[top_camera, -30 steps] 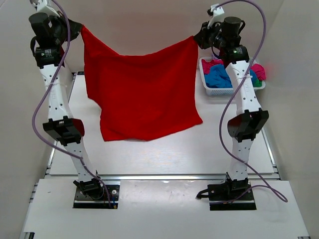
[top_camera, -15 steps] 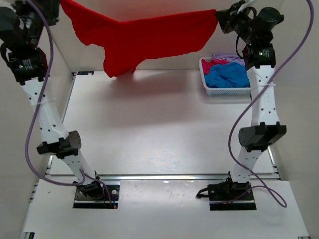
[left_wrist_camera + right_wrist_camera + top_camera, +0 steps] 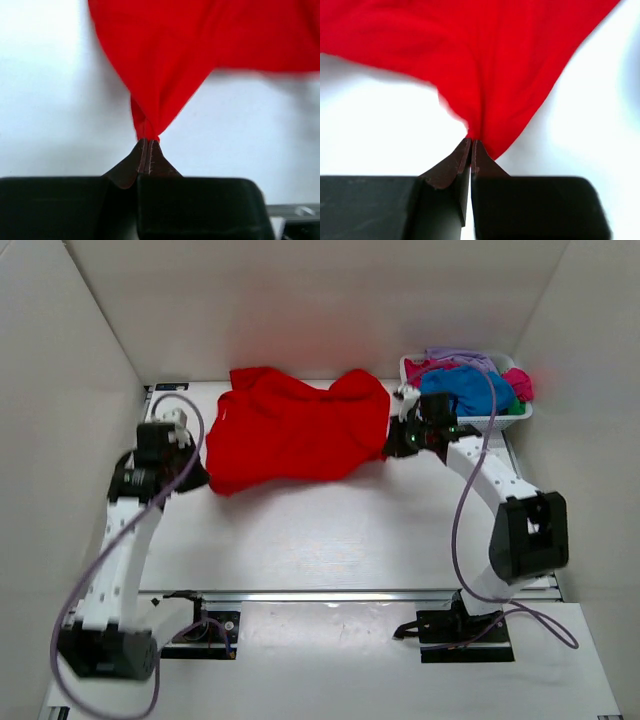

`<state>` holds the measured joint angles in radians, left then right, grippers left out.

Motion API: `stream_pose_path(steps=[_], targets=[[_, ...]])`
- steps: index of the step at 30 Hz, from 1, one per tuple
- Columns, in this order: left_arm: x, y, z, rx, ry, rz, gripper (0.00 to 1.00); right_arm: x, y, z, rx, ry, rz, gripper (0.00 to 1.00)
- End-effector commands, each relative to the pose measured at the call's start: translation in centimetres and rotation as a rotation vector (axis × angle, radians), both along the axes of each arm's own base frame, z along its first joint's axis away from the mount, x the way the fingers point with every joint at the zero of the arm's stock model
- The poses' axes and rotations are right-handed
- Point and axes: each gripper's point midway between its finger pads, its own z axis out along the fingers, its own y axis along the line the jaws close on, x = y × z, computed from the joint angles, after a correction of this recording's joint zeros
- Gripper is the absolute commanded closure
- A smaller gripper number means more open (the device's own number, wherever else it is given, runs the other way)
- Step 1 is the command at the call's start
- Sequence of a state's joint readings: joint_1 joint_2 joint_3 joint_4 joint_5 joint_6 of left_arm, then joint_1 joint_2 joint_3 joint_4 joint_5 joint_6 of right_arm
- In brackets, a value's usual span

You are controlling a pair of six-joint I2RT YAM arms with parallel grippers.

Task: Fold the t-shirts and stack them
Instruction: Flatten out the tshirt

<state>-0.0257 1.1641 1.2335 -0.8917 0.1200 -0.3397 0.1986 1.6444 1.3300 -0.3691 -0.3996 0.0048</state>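
Observation:
A bright red t-shirt (image 3: pixel 295 432) lies partly on the far part of the table, a little rumpled along its far edge. My left gripper (image 3: pixel 203 478) is shut on its near left corner, well above the table. My right gripper (image 3: pixel 390 445) is shut on its right corner, beside the basket. In the left wrist view the red cloth (image 3: pixel 200 45) fans out from the pinched jaws of that gripper (image 3: pixel 146 142). The right wrist view shows the same, cloth (image 3: pixel 485 55) running from the closed gripper tips (image 3: pixel 471 142). More t-shirts, blue (image 3: pixel 462 388), pink (image 3: pixel 521 383) and lavender (image 3: pixel 455 356), fill the basket.
A white mesh basket (image 3: pixel 505 421) stands at the far right corner, close to my right arm. White walls enclose the table on the left, back and right. A metal rail (image 3: pixel 350 595) runs across the table just beyond the arm bases.
Both arms have swung down from high above the table, drawing the hanging red t-shirt back toward the arm bases and lowering it onto the far part of the table. Both grips have held throughout.

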Motion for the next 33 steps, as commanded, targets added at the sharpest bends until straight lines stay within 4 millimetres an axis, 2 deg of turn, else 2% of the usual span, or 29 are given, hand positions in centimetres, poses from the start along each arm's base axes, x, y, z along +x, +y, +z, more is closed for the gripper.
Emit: stream_pose_path(steps=[1,2,5,8,11,14,17,19,22,26,28,33], targets=[[-4.8,-1.2,3.0,0.046,-0.201,0.001,1.00,-5.2,-0.5,2.5,0.054,-0.013,-0.073,1.00],[-5.8,-2.2,1.7,0.021,-0.169,-0.023,1.00,-6.0,-0.7,1.6,0.048,0.014,-0.078,1.00],[-10.0,-2.9,-2.6,-0.075,-0.094,-0.018,1.00,-10.8,-2.2,-3.5,0.030,0.190,-0.114,1.00],[-13.0,-3.1,-3.6,-0.158,-0.095,0.008,1.00,-14.0,-3.2,-6.0,0.033,0.284,-0.133,1.00],[-15.4,-2.6,-3.8,-0.176,-0.082,0.016,1.00,-16.8,-3.9,-7.6,0.011,0.365,-0.144,1.00],[-17.3,-2.6,-5.4,-0.177,-0.002,-0.015,1.00,-19.1,-3.8,-8.5,0.012,0.445,-0.148,1.00],[-18.5,-2.2,-5.1,-0.179,-0.006,0.010,1.00,-21.4,-3.7,-9.2,0.001,0.526,-0.157,1.00],[-19.3,-2.1,-4.7,-0.181,-0.001,0.014,1.00,-22.2,-3.9,-9.4,0.008,0.551,-0.174,1.00],[-20.1,-2.1,-4.1,-0.173,0.004,-0.002,1.00,-24.0,-4.0,-9.6,0.013,0.597,-0.175,1.00],[-21.0,-1.7,-4.4,-0.153,0.024,0.000,1.00,-26.3,-4.3,-9.9,-0.016,0.642,-0.207,1.00],[-21.4,-2.0,-4.5,-0.168,0.022,-0.014,1.00,-27.9,-4.3,-10.0,-0.017,0.667,-0.231,1.00],[-22.0,-2.8,-4.8,-0.220,0.021,-0.030,1.00,-30.0,-5.3,-10.0,0.002,0.682,-0.313,1.00]])
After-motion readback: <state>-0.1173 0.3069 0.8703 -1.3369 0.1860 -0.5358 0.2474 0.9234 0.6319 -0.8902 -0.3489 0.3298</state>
